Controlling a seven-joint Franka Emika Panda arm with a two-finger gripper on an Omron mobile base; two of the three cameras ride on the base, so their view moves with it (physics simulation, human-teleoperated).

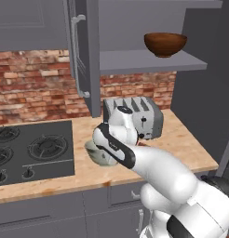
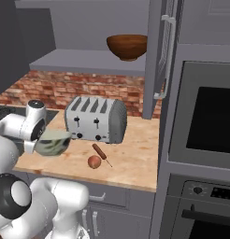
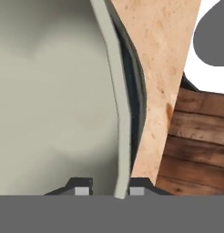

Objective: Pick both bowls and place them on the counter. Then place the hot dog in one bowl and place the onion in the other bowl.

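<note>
Even, soft light — sharp, glare-free

A pale grey-green outside and a cream inside are shown by the bowl [image 2: 53, 142] at the counter's front; its rim [image 3: 114, 100] is seen as a light cream band. A dark glossy reddish-brown is worn by the second bowl [image 1: 165, 43], set on a flat grey shelf [image 1: 149, 61]. The counter [image 2: 128, 161] is finished in light tan wood grain. The toaster [image 2: 96, 120] is coloured silver-grey with dark slots. At its five o'clock, a reddish-brown hot dog [image 2: 99, 151] and a rounder reddish-brown onion [image 2: 94, 161] are seen. The wall [image 1: 32, 86] is patterned in red-brown brick with pale mortar. The stove top [image 1: 32, 149] is black. The cabinets [image 1: 84, 204] are grey.
</note>
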